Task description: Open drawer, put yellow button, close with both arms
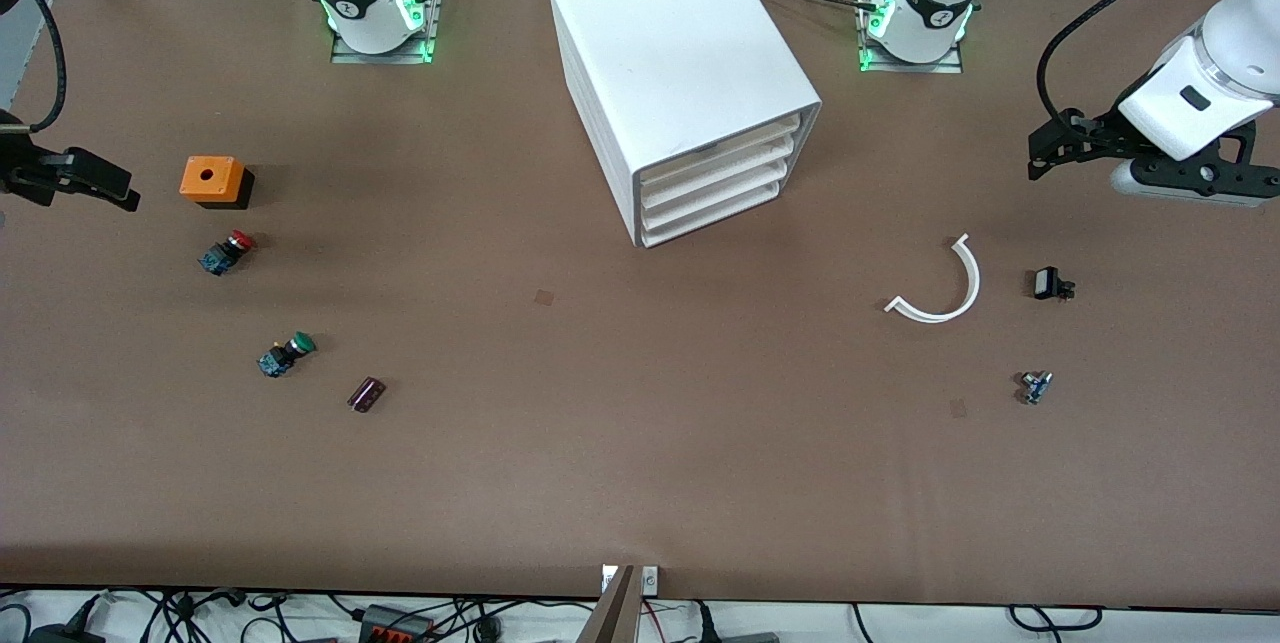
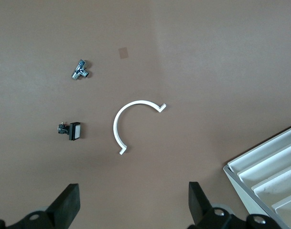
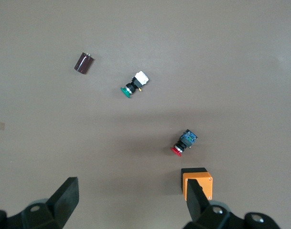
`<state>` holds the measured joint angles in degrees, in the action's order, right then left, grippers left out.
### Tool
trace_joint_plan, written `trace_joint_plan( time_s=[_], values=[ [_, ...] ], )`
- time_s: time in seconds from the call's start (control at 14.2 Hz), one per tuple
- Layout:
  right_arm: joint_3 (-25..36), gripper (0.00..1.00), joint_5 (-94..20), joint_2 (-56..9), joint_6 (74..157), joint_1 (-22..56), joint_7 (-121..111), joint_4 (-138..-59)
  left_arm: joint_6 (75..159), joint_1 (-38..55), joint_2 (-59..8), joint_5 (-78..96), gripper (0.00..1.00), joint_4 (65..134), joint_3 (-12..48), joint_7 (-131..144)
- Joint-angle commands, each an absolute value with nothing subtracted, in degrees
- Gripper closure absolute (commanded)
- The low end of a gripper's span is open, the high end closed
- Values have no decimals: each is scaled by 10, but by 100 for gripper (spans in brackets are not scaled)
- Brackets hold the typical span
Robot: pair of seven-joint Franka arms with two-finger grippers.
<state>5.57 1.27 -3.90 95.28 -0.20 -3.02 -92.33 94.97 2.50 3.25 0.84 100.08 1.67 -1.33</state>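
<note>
The white cabinet [image 1: 680, 63] stands at the table's middle, near the robots' bases. Its uppermost drawer [image 1: 718, 161] is shut, as are the three below it. No yellow-capped button shows in any view. My left gripper [image 1: 1055, 148] is open and empty, up in the air toward the left arm's end of the table; in the left wrist view [image 2: 133, 202] its fingers stand wide apart, with the cabinet's corner [image 2: 267, 174] at the edge. My right gripper [image 1: 100, 185] is open and empty beside an orange box, also shown in the right wrist view [image 3: 131, 200].
An orange box with a hole [image 1: 207, 179], a red-capped button [image 1: 226, 252], a green-capped button [image 1: 286, 354] and a dark cylinder [image 1: 366, 394] lie toward the right arm's end. A white curved strip [image 1: 945, 288], a black part [image 1: 1050, 283] and a small metal part [image 1: 1035, 387] lie toward the left arm's end.
</note>
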Motion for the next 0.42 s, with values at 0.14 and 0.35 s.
trace_joint_plan(
  time_s=[0.14, 0.35],
  values=[
    [54, 0, 18, -25, 947, -1, -30, -933, 933, 25, 26, -2, 0, 984, 19, -10],
    [54, 0, 19, -25, 948, -1, -30, -933, 932, 25, 26, -2, 0, 983, 19, -7]
  ],
)
